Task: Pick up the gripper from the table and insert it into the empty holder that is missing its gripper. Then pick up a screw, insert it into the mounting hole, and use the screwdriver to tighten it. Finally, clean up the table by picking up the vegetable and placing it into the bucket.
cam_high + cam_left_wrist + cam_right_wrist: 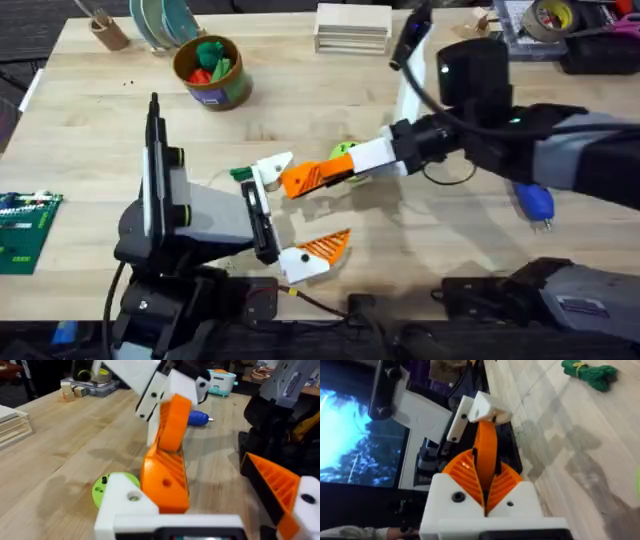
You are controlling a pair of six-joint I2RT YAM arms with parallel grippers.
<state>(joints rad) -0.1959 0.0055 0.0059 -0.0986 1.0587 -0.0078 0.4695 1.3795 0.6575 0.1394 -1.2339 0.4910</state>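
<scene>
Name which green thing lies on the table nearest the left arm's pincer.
The dark-green stringy vegetable, right beside one white finger of the left pincer. The bright green disc lies farther off, and the green toy sits inside the bucket.

overhead: above, looking down-forward | wrists: close, facing each other | shared: orange gripper (pixel 312 176)

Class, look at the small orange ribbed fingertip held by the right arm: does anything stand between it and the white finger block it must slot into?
Nothing visible does. The right gripper is shut on the orange ribbed fingertip, whose end already meets the white plastic finger block of the left gripper. The bright green ring-shaped disc lies behind, off the path.
</scene>
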